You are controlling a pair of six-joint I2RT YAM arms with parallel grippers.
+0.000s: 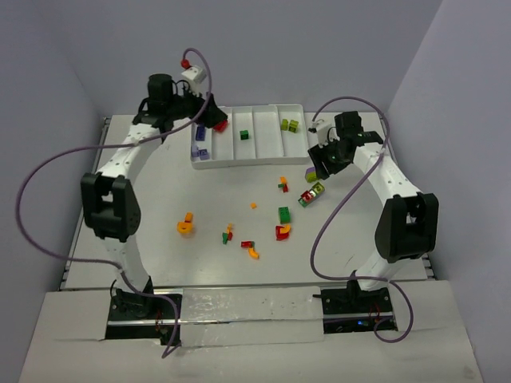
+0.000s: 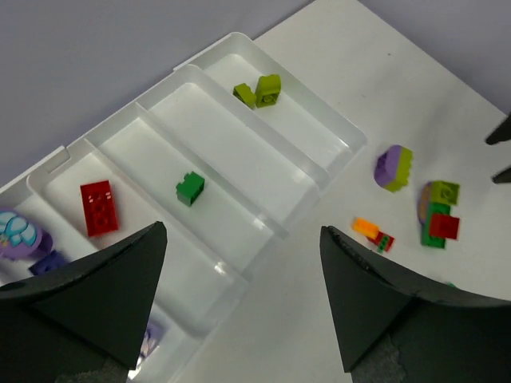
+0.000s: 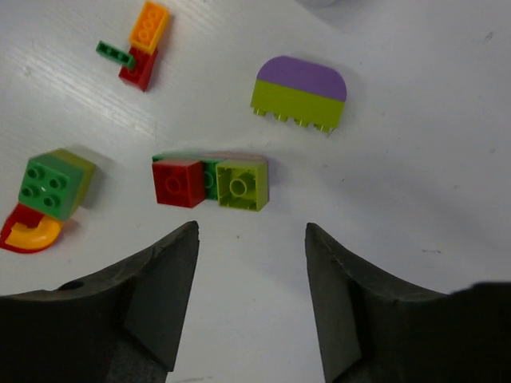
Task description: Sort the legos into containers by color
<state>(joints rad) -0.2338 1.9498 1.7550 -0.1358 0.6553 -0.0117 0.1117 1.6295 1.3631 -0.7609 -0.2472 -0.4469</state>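
Observation:
The white tray (image 1: 239, 162) stands at the back of the table. Its compartments hold purple legos (image 1: 200, 134), a red brick (image 2: 99, 207), a dark green brick (image 2: 190, 188) and two lime bricks (image 2: 259, 91). My left gripper (image 2: 243, 229) hovers over the tray's near rim, open and empty. My right gripper (image 3: 251, 226) hangs open over bare table, just short of a joined red, green and lime cluster (image 3: 210, 182). A purple-and-lime arch piece (image 3: 299, 92) lies beyond it. Other loose legos (image 1: 283, 214) are scattered mid-table.
An orange-and-yellow piece (image 1: 185, 223) lies left of centre, and small red, green and orange bricks (image 1: 251, 250) lie nearer the front. A green-on-lime block with a red and yellow piece (image 3: 48, 195) sits left of my right gripper. Grey walls close in the back and sides.

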